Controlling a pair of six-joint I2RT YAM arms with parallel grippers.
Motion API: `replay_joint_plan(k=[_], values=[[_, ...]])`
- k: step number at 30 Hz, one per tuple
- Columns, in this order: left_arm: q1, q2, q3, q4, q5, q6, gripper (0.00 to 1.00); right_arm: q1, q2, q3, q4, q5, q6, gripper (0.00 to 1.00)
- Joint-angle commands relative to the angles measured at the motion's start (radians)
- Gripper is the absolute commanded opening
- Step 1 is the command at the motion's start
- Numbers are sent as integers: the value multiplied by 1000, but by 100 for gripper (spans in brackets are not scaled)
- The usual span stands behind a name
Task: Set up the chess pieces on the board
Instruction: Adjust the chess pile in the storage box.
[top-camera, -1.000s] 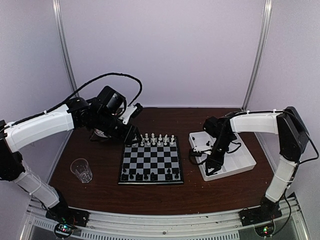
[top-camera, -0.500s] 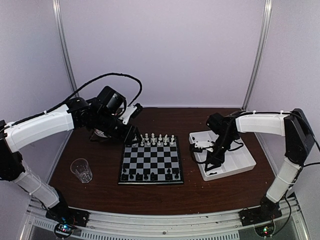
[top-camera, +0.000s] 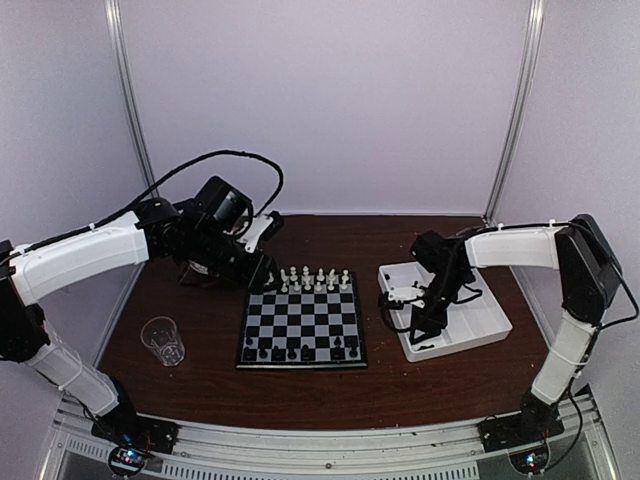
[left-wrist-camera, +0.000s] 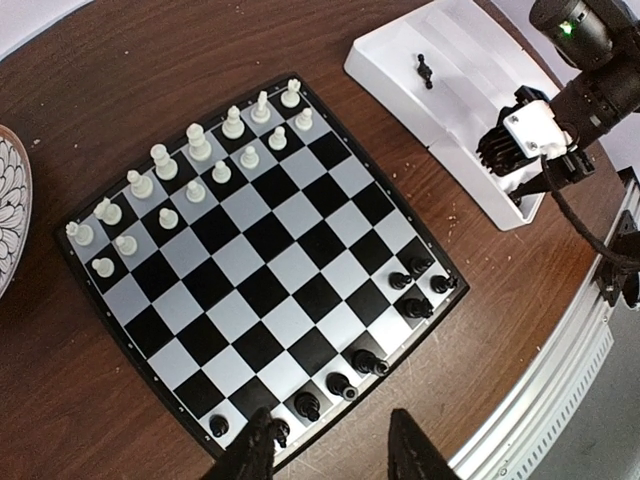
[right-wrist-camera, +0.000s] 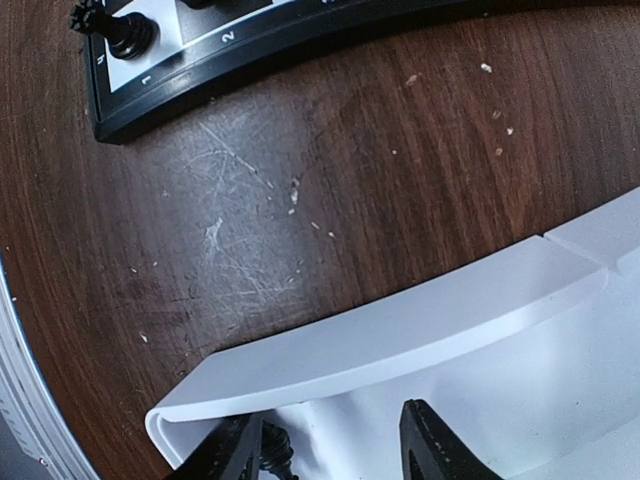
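Board (top-camera: 300, 325) on the bench (top-camera: 330, 390), white pieces (top-camera: 315, 280) on its far rows, black pieces (top-camera: 300, 352) on its near row, left end effector (left-wrist-camera: 330, 452) open over its far-left corner, right end effector (right-wrist-camera: 330, 450) open in the tray (top-camera: 480, 320) right of it.

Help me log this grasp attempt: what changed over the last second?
The right arm swung slightly right and back over the white tray. The right fingers are open, with nothing taken or released. The left fingers, open by the board's far-left corner, barely moved. The chess pieces, board and cup stayed put.
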Motion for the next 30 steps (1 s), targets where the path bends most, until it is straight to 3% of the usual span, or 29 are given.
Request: replay_joint_plan(k=[1, 6, 12, 23, 30], values=[[-3, -26, -11, 41, -1, -14, 39, 10, 27, -17, -15, -4, -63, 52], [-3, -20, -14, 47, 0, -17, 39, 22, 33, -37, -29, -58, -99, 55], [-3, -12, -22, 62, 12, -23, 39, 26, 60, -58, 86, -60, -41, 55], [-2, -12, -46, 81, 17, -36, 39, 27, 63, -60, 192, 93, 54, 32], [-3, 3, -41, 89, 25, -33, 39, -17, 51, -50, 176, 83, 80, 27]])
